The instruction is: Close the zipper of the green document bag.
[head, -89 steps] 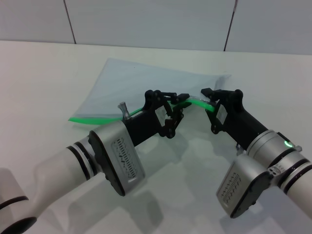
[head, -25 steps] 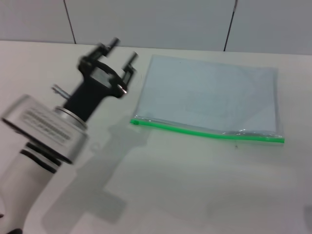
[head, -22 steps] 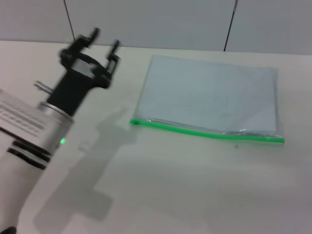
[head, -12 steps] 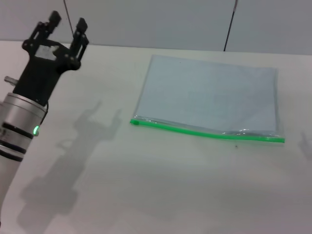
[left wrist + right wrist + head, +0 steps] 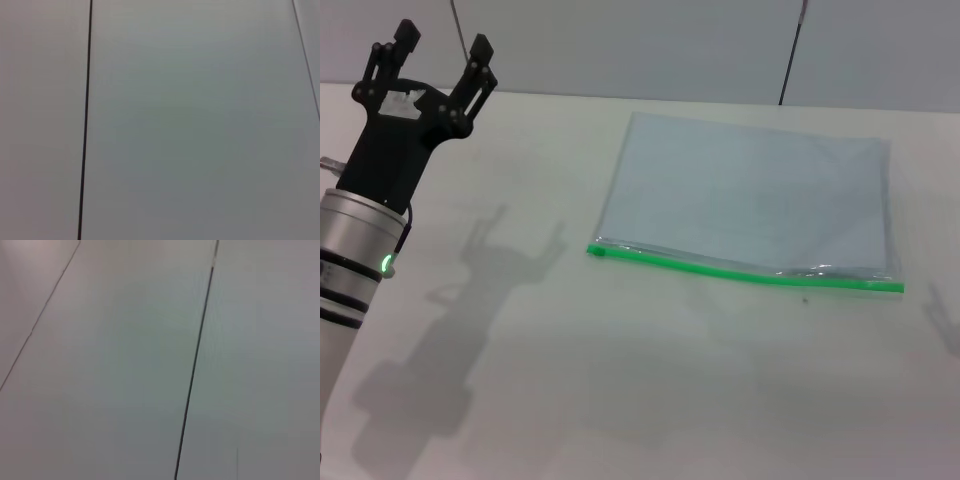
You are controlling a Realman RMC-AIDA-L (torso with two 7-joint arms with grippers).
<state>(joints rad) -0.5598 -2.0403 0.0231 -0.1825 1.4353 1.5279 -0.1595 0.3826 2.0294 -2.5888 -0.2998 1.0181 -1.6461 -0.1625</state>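
The green document bag point(image 5: 750, 205), a flat pale blue-grey pouch, lies on the white table right of centre in the head view. Its bright green zipper point(image 5: 740, 268) runs along the near long edge, with the small dark slider point(image 5: 599, 251) at the strip's left end. My left gripper point(image 5: 438, 45) is raised at the far left, well away from the bag, open and holding nothing. The right gripper is out of view; only its shadow shows at the table's right edge. Both wrist views show only a plain wall with dark seams.
The white table point(image 5: 650, 400) spreads bare in front of the bag. A grey panelled wall point(image 5: 620, 45) with dark seams stands behind the table's far edge.
Both grippers let go of the zipper and drew back. The bag now lies flat further right. In the last second my left arm swung leftward and up.
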